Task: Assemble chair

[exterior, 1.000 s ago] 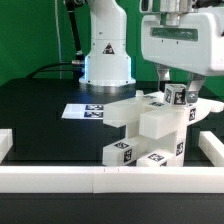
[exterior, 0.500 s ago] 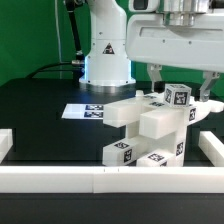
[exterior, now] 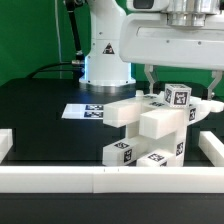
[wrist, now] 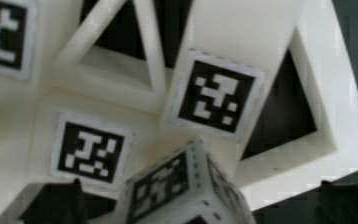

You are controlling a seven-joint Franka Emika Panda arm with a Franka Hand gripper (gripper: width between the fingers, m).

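Note:
The chair [exterior: 148, 128] is a cluster of chunky white parts with black-and-white tags, standing on the black table in the exterior view. A small tagged cube sits on top of it at the exterior view's right. My gripper [exterior: 184, 84] hangs just above it, open, with one dark finger [exterior: 150, 76] on each side and nothing held. In the wrist view the tagged white parts [wrist: 215, 90] fill the picture, and the cube sits between the dark fingertips [wrist: 60, 205] of my gripper [wrist: 202, 205] without touching them.
The marker board [exterior: 86, 111] lies flat behind the chair, toward the exterior view's left. White rails border the work area at the front [exterior: 60, 178] and right [exterior: 210, 148]. The arm's white base [exterior: 106, 58] stands at the back.
The gripper has turned above the small tagged cube, with the fingers still at about the same height and just as wide open. The chair parts have not moved.

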